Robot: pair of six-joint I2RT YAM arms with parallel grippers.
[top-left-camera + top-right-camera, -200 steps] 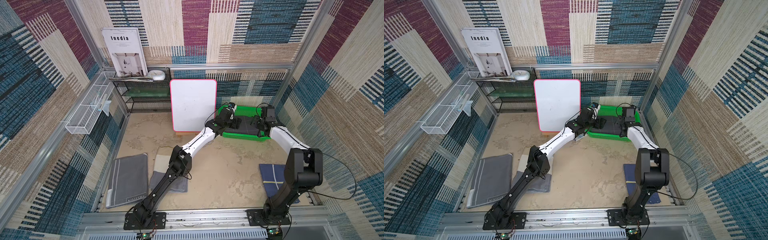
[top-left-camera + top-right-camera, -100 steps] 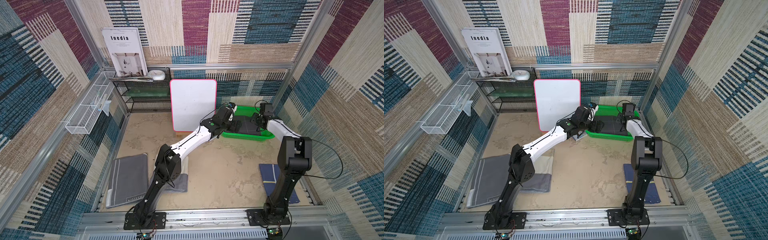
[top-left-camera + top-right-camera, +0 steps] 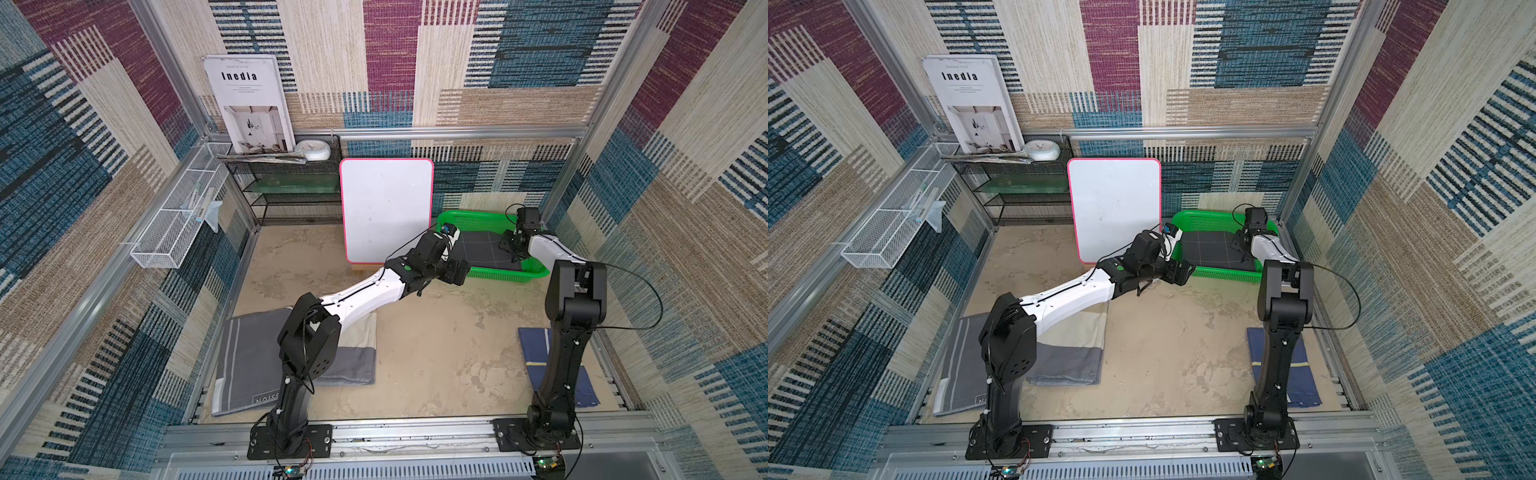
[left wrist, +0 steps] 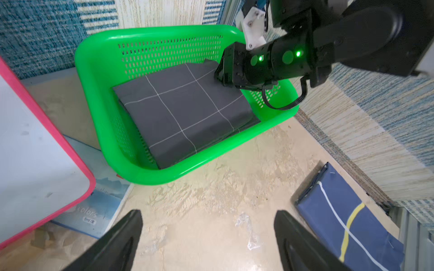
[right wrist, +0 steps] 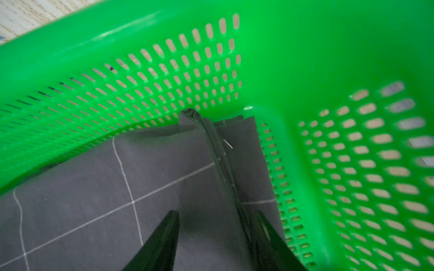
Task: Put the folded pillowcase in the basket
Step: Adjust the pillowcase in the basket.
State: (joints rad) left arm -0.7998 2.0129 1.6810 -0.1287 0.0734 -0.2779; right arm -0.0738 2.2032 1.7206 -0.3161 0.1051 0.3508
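The folded pillowcase (image 3: 482, 249) (image 3: 1208, 251) (image 4: 183, 110), dark grey with white grid lines, lies flat inside the green basket (image 3: 498, 276) (image 3: 1225, 275) (image 4: 94, 93) at the back right. My right gripper (image 3: 509, 243) (image 3: 1237, 243) (image 5: 216, 215) is down in the basket at the cloth's far right corner. Its jaws stand apart astride a raised fold of the pillowcase (image 5: 94, 187), beside the mesh wall (image 5: 141, 82). My left gripper (image 3: 457, 272) (image 3: 1183, 272) (image 4: 207, 211) hangs open and empty over bare floor, just outside the basket's front left rim.
A pink-rimmed whiteboard (image 3: 386, 212) stands left of the basket, with a blue box (image 4: 94, 206) at its foot. A navy folded cloth (image 3: 536, 353) lies by the right arm's base, and grey cloths (image 3: 249, 353) at front left. Black shelf (image 3: 291, 195) and white wire tray (image 3: 178, 224) line the back left.
My left gripper has drawn back out of the basket toward the front and opened wider. The right gripper stays in the basket with its jaws narrower.
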